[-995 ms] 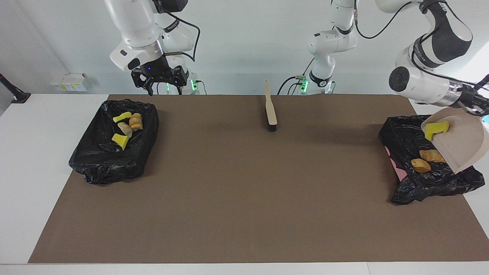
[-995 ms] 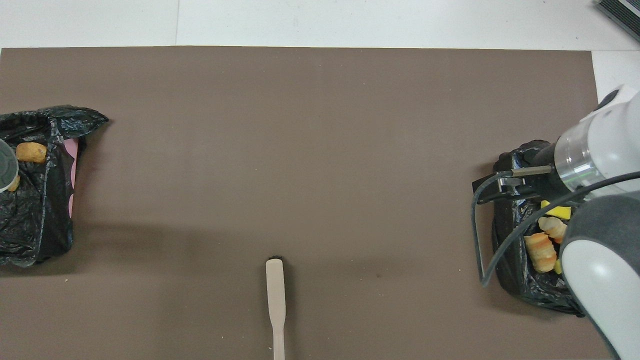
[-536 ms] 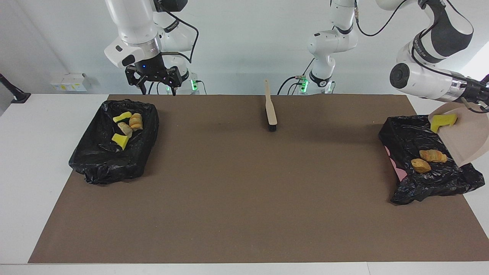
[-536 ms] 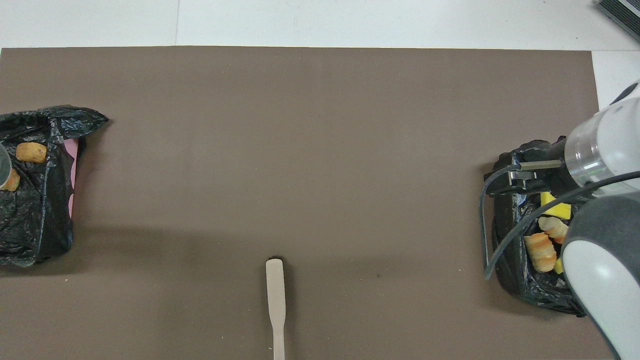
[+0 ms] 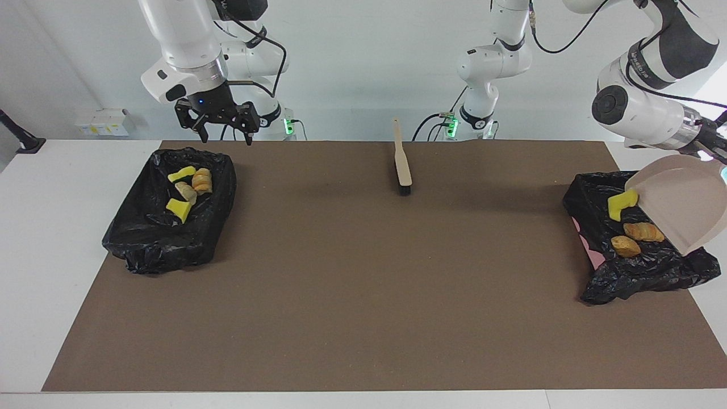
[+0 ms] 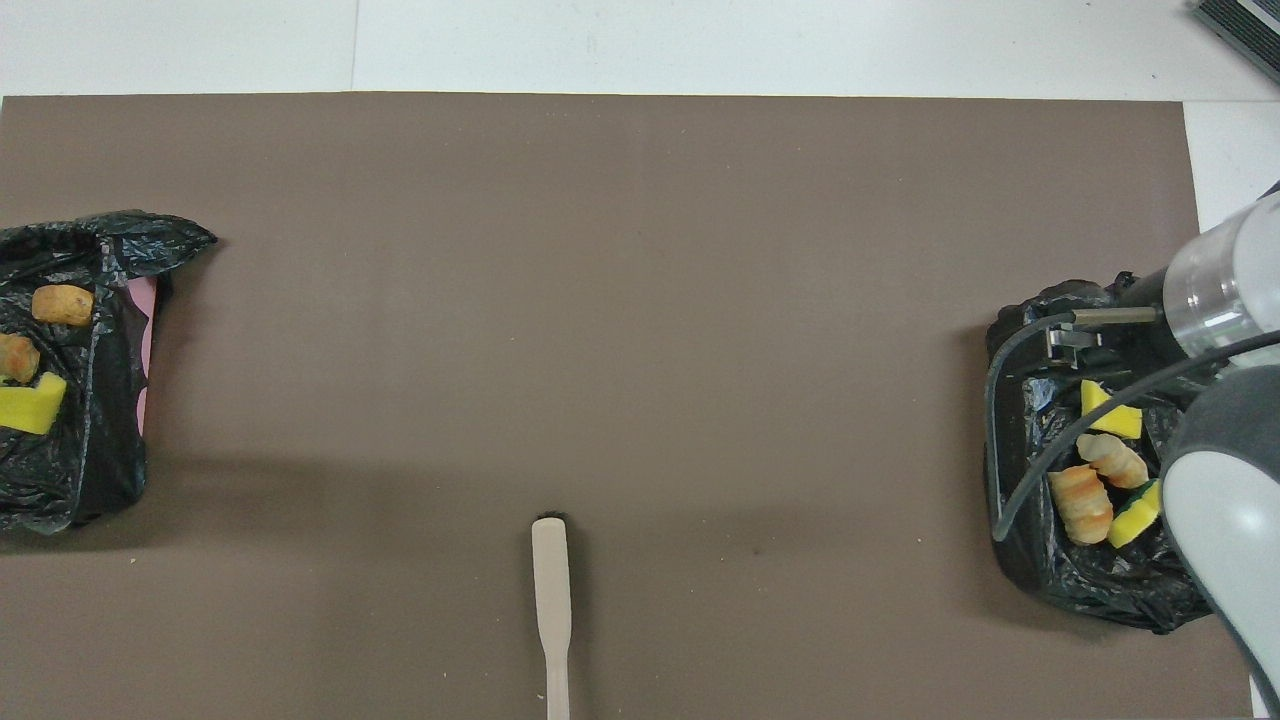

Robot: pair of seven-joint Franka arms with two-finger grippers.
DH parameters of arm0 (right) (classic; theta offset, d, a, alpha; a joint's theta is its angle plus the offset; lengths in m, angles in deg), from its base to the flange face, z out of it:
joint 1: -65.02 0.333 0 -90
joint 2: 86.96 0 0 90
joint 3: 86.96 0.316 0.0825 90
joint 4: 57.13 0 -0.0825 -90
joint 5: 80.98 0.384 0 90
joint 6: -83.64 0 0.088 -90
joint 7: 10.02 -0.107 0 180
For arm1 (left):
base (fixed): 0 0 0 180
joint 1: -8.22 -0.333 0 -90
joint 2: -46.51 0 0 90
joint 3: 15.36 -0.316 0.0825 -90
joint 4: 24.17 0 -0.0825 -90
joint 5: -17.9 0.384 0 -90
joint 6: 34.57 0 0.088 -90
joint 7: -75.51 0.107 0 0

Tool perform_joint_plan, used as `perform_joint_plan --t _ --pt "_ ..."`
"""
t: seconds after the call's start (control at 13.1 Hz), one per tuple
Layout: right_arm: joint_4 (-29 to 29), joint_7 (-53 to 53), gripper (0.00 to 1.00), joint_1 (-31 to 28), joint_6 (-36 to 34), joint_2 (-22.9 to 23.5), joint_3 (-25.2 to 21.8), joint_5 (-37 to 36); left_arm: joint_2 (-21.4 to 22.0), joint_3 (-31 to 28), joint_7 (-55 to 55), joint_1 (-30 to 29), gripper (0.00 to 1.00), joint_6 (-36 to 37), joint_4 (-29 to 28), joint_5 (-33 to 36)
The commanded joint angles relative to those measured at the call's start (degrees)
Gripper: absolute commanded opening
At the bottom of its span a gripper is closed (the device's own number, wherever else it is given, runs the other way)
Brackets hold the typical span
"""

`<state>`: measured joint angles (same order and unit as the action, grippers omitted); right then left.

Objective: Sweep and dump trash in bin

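Observation:
My left gripper (image 5: 717, 154) is shut on the handle of the beige dustpan (image 5: 684, 204), which tilts lip-down over the black-bagged bin (image 5: 590, 196) at the left arm's end. A yellow sponge chunk (image 5: 622, 204) sits at the pan's lip, in the bin; it also shows in the overhead view (image 6: 30, 408). Two bread-like pieces (image 5: 643, 231) lie in that bin. The other bin (image 5: 142, 238), at the right arm's end, holds several trash lumps (image 5: 193, 184). My right gripper (image 5: 218, 133) is open and empty in the air over the robots' edge of that bin.
The brush (image 5: 402, 162) lies on the brown mat (image 5: 363, 284) at the robots' edge, midway between the bins, bristles pointing away from the robots; it also shows in the overhead view (image 6: 551, 600). The right arm (image 6: 1215, 300) covers part of its bin from above.
The dustpan tipped up, then back down, and the yellow sponge slid off it to the lip and into the bin. My right gripper rose and moved toward its own end of the table.

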<state>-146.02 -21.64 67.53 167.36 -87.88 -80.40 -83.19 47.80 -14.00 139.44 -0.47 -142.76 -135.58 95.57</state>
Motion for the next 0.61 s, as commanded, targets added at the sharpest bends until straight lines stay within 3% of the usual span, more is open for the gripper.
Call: perform_joint_plan --t 0.0,0.38,0.54 --pt "1.26 -0.95 1.0 0.75 -0.76 0.65 -0.84 -0.6 0.56 -0.04 4.27 -0.72 0.0 -1.14 0.22 3.44" --pt "0.56 -0.95 1.0 0.93 -1.02 0.22 -2.25 -0.16 0.56 0.04 5.16 -0.37 0.0 -0.53 2.5 2.31" --pt "-0.31 -0.43 1.0 1.19 -1.11 -0.22 -3.39 -0.16 0.56 -0.13 4.28 -0.98 0.0 -0.35 4.69 -3.89"
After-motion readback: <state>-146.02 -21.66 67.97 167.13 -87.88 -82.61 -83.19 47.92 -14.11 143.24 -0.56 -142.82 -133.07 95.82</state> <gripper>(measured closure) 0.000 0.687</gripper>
